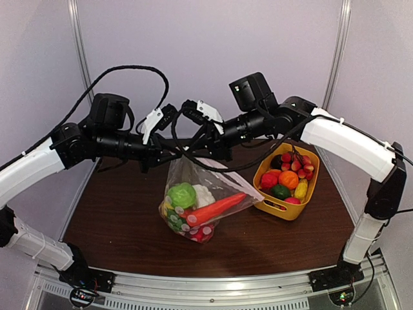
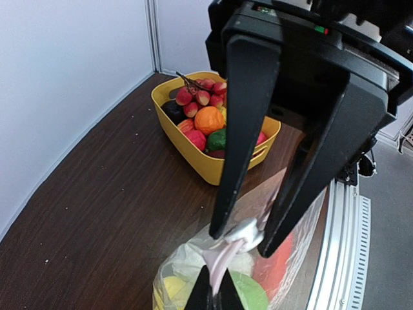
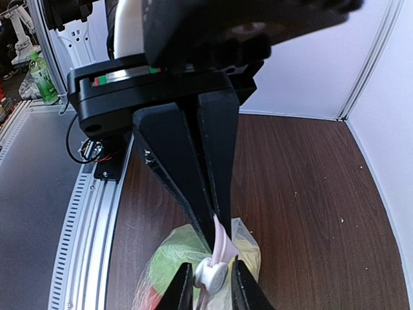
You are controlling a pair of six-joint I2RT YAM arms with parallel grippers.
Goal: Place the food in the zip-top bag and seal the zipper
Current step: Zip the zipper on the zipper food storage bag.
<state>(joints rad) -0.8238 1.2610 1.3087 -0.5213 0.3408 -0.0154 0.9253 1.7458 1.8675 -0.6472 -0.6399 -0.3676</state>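
Observation:
The zip-top bag hangs above the table with food in it: a green ball, white cauliflower, orange carrot and red pieces at the bottom. My left gripper is shut on the pink zipper strip at the bag's top; its fingers pinch it from below in the left wrist view. My right gripper meets it from the right. Its fingertips are closing on the white zipper slider, which also shows in the left wrist view.
A yellow basket with several toy fruits stands on the table right of the bag; it also shows in the left wrist view. White walls close the back and sides. The aluminium rail runs along the near edge.

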